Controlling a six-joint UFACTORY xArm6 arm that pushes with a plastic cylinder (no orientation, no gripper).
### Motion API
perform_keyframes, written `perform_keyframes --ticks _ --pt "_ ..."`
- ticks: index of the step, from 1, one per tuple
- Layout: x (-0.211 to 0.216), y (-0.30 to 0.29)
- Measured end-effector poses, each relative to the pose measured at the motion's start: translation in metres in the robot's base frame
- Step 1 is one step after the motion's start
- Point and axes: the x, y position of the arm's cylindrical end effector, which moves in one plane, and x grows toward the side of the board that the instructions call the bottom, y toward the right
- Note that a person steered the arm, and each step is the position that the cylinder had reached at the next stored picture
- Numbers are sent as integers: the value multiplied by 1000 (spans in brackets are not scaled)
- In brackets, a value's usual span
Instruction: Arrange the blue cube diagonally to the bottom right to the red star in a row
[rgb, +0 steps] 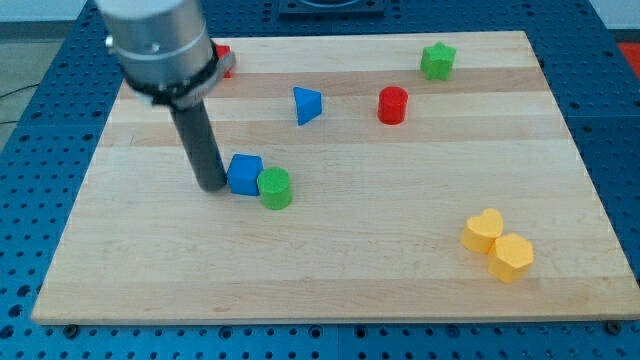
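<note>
At the view's left of the counter (330, 270), my tip (212, 186) touches the blue cube (245, 174), which presses the green cylinder (275, 188); the red star (223, 60) sits mostly hidden behind the arm. No fingers exist here.

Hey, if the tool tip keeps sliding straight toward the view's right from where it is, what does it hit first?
My tip sits right beside the blue cube, seemingly touching its left side, so it meets that first. The green cylinder lies just beyond, against the cube.

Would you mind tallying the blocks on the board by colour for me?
Blue: 2, the blue cube and the blue triangular block
Green: 2, the green cylinder and the green star
Red: 2, the red cylinder and a red block mostly hidden behind the arm
Yellow: 2, the yellow heart and the yellow hexagon
Total: 8
</note>
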Motion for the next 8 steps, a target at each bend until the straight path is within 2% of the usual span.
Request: perform_keyframes --ticks 1,2,3,4,5,6,8 --pt "17 20" --pt "-12 36" --pt "-24 29" --pt "-1 -21" --pt "-23 -22" --pt "-60 12" --pt "-46 95"
